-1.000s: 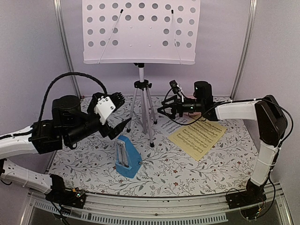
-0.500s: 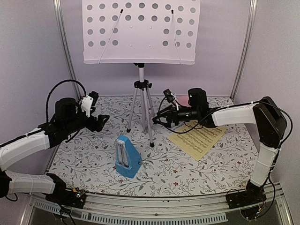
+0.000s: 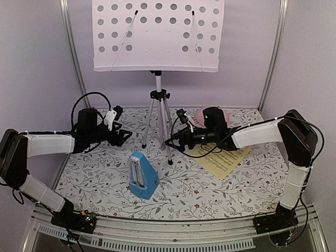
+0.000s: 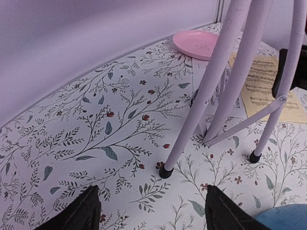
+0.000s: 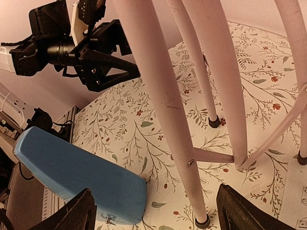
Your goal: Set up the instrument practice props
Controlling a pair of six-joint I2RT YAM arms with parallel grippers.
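Both arms are coming at the music stand (image 3: 157, 37) from either side, so I take the step to be gripping its tripod legs (image 3: 158, 128) to shift or steady it. It stands upright at the middle of the table's (image 3: 210, 195) far edge. My left hand (image 3: 125, 137) is released, fingers (image 4: 76, 213) apart with nothing between them, low over the cloth and aimed at the leftmost leg but short of it. My right hand (image 3: 171, 142) is likewise spread and empty, with a leg right ahead of it in its wrist view. To do this well I would have each hand take its own leg squarely above the rubber foot and below the thin brace. I would close both together and move them as one, because the wide perforated desk on top likely makes the stand top-heavy and quick to tip. The blue metronome (image 3: 143, 176) stands just in front of the legs, toward the near edge, and a low sweep from either hand could knock it. My right forearm lies over the yellow sheet (image 3: 227, 161), right of the stand, and could drag it. A white sheet (image 5: 301, 197) seems to lie by the legs' feet. The pink plate (image 4: 199, 44) sits toward the far right corner, clear of this.
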